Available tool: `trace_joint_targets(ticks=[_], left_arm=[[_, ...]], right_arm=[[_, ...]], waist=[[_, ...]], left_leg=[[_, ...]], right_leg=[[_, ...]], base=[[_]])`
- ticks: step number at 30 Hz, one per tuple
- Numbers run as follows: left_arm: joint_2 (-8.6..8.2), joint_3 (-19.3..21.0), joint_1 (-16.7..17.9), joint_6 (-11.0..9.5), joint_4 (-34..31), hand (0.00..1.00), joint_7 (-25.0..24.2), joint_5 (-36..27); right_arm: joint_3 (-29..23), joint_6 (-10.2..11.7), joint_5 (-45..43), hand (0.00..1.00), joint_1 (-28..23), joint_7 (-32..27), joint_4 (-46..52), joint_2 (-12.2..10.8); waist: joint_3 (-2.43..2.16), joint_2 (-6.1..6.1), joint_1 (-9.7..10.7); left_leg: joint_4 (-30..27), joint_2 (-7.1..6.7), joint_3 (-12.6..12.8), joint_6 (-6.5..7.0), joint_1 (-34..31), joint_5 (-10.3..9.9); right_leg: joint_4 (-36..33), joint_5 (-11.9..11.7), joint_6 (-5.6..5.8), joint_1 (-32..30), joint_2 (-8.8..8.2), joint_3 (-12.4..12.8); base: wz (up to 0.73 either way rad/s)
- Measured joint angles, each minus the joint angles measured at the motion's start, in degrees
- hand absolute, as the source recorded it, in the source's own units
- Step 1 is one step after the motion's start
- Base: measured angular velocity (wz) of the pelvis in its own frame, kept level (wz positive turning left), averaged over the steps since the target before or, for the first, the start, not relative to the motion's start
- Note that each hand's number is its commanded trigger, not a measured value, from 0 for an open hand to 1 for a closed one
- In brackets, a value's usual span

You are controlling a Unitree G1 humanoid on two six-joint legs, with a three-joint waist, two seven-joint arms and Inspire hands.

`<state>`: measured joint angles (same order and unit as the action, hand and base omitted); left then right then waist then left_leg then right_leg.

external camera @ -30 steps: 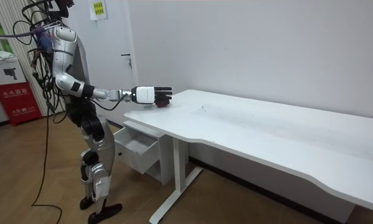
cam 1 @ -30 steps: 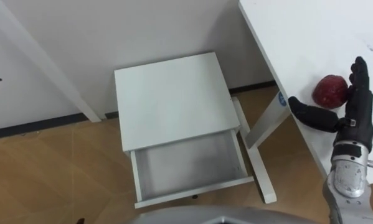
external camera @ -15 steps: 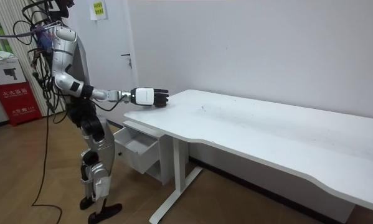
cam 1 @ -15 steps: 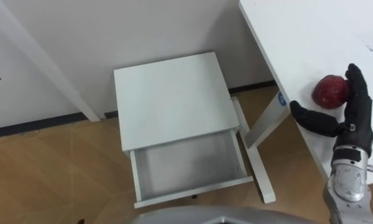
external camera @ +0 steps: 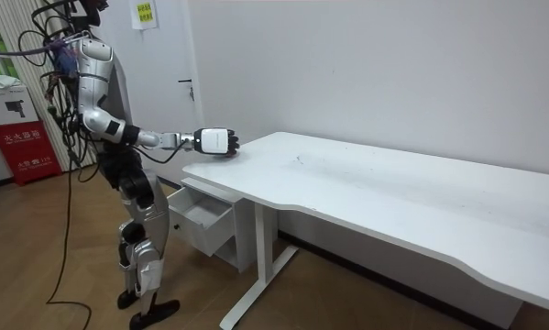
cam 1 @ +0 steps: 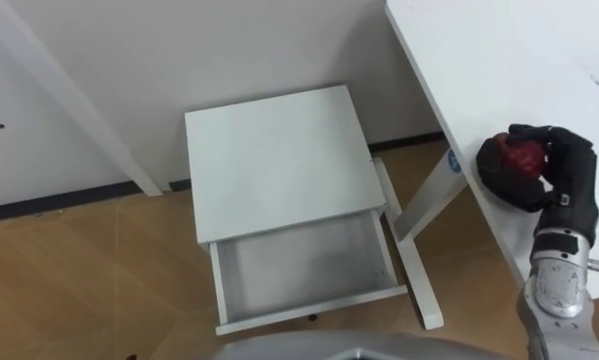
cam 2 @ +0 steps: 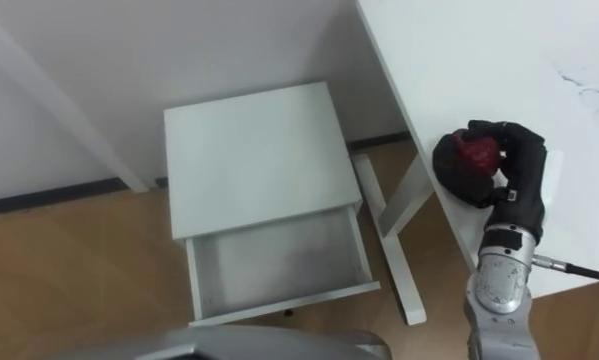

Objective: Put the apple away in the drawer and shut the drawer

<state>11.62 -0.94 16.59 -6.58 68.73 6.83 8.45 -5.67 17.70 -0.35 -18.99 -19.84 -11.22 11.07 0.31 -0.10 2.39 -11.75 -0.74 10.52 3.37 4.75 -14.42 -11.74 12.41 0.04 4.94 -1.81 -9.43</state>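
Looking down from the robot's head. Far to the left of the fingers, and well below them, a small white cabinet (cam 1: 277, 160) stands on a wooden floor (cam 1: 79, 290) against a pale wall (cam 1: 179, 50). Its one drawer (cam 1: 301, 268) is pulled out toward the robot, and the inside looks bare.

Between the cabinet and the fingers, the slanted white desk leg (cam 1: 424, 195) runs down to a foot bar on the floor. Above it and to the right is the white desk (cam 1: 499, 60), whose near corner lies just left of the fingers.

On that corner sits the dark red apple (cam 1: 520, 158), inside the right hand (cam 1: 564, 180). The black fingers (cam 1: 551, 140) are curled over its top and far side, and the thumb wraps under its left side, so the hand is clamped on the apple. The apple appears to rest on the desk, not yet lifted.

In the room view the robot stands upright at the end of the desk. Its right arm reaches out level to the corner, and the open drawer sits low beneath that arm, near its legs.

The apple is round, so it has no long axis to line up. What likely matters for the coming move is direction. The drawer lies left of and below the fingers, past the desk edge and leg, so the carry would need to lift clear of the corner before going down
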Motion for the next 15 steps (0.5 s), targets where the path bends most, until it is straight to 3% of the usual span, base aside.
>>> trace_joint_targets(ticks=[9, 15], left_arm=[[-0.01, -0.05, 0.23, 0.04, 0.02, 0.0, 0.0, 0.01], [0.01, -0.61, 0.19, 0.12, -0.19, 0.0, -0.59, 0.02]], right_arm=[[0.18, 0.01, 0.07, 1.0, 0.56, 0.13, -1.68, 0.02], [1.29, -0.18, 0.04, 1.0, 0.98, 4.29, -1.61, 0.57]], waist=[[-0.05, -0.51, -0.22], [-0.17, -0.33, -0.13]], left_leg=[[0.02, 0.0, -0.12, 0.0, -0.2, -0.01], [-0.03, 0.03, -0.24, 0.0, -0.4, -0.01]], right_leg=[[-0.06, 0.0, 0.0, -0.01, 0.02, -0.18], [-0.13, 0.0, 0.0, -0.07, 0.02, -0.54]], base=[[0.0], [0.0]])
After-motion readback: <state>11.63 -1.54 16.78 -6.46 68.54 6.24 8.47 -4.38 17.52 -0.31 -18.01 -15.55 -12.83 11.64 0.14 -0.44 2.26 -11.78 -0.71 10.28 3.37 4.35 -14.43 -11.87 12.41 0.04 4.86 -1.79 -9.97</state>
